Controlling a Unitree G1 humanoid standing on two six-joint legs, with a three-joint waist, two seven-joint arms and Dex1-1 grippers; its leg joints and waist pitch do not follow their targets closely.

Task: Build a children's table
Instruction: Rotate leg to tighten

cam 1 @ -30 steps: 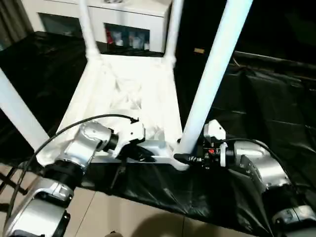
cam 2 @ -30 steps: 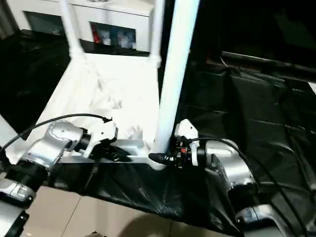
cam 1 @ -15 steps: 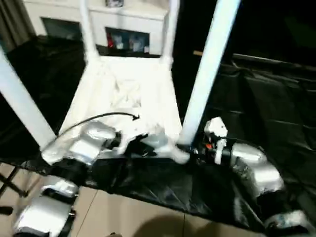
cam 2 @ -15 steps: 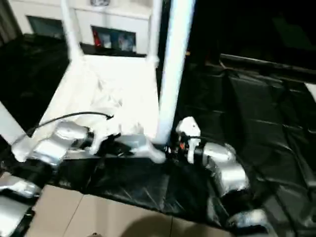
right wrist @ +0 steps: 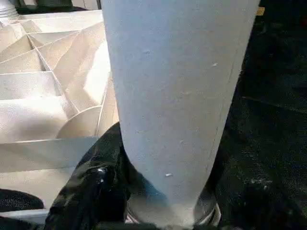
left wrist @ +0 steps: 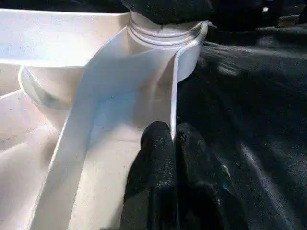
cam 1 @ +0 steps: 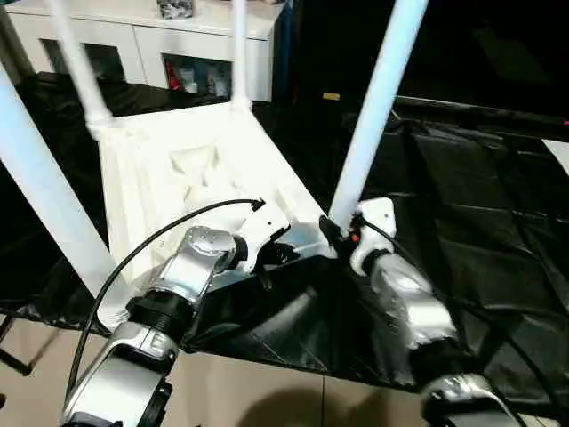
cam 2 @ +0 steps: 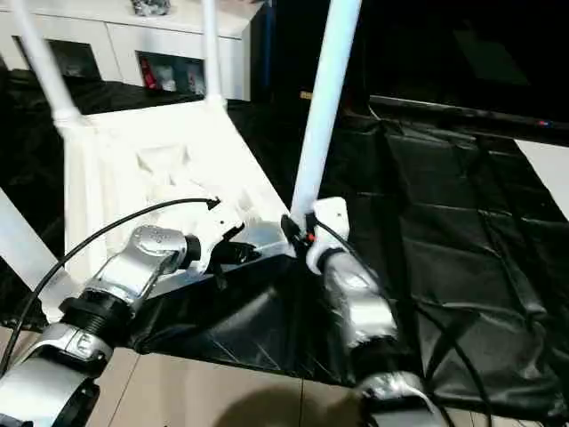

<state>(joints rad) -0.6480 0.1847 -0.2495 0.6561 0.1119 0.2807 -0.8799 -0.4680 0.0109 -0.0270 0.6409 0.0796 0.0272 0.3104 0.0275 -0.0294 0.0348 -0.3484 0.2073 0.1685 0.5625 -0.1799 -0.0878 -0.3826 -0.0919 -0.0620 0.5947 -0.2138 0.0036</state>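
The white tabletop (cam 1: 169, 178) lies upside down on black sheeting, ribbed underside up. Its tube legs stand in the corner sockets: the near right leg (cam 1: 373, 107), the near left leg (cam 1: 44, 187) and two far legs (cam 1: 76, 62) (cam 1: 238, 53). My left gripper (cam 1: 280, 253) is shut on the thin near rim (left wrist: 173, 96), one black finger (left wrist: 158, 158) on each side, just beside the near right socket (left wrist: 158, 43). My right gripper (cam 1: 331, 229) is shut around the base of the near right leg (right wrist: 177, 96), with a finger (right wrist: 91, 191) against the tube.
Wrinkled black plastic sheeting (cam 1: 480, 196) covers the work surface, and its front edge drops to a beige floor (cam 1: 267, 391). A white cabinet with glass doors (cam 1: 178, 44) stands behind. A black cable (cam 1: 178, 222) arcs over my left forearm.
The view has shifted. The tabletop has turned, its near right corner and leg swinging away from me. My right forearm now points forward. Both grippers keep their holds.
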